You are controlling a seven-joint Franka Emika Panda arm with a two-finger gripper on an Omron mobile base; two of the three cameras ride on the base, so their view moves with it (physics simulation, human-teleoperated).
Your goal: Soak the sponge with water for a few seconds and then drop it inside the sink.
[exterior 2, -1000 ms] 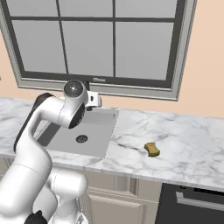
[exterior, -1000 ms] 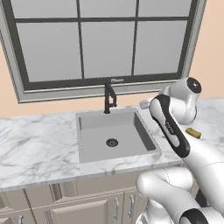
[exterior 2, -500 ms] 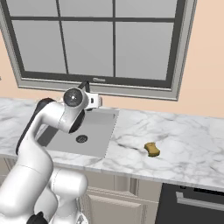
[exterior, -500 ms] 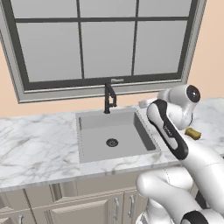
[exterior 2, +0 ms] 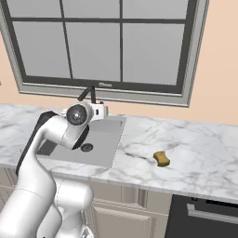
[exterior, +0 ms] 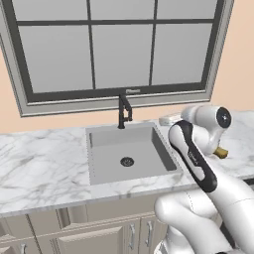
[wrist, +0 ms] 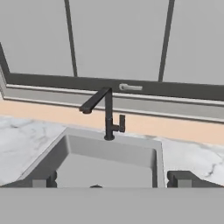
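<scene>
The yellow sponge [exterior 2: 161, 158] lies on the marble counter to the right of the sink [exterior 2: 104, 139], its olive-brown face partly showing; in the left base view only its tip [exterior: 221, 152] peeks from behind my arm. My gripper [wrist: 113, 181] hangs open and empty over the sink's [exterior: 114, 149] right rim, far from the sponge. It faces the slim black faucet [wrist: 107, 114], with both fingertips [wrist: 43, 179] spread wide at the basin's near edge. No water stream is in view at the spout [exterior: 123, 110].
White marble countertop [exterior 2: 195, 148] runs on both sides of the basin. A large window [exterior: 119, 44] with a grey frame rises right behind the faucet. A dark appliance front [exterior 2: 209, 218] sits below the counter at the right.
My wrist has sunk a little over the sink's right side and the hand has turned toward the faucet. Sponge and sink have stayed put.
</scene>
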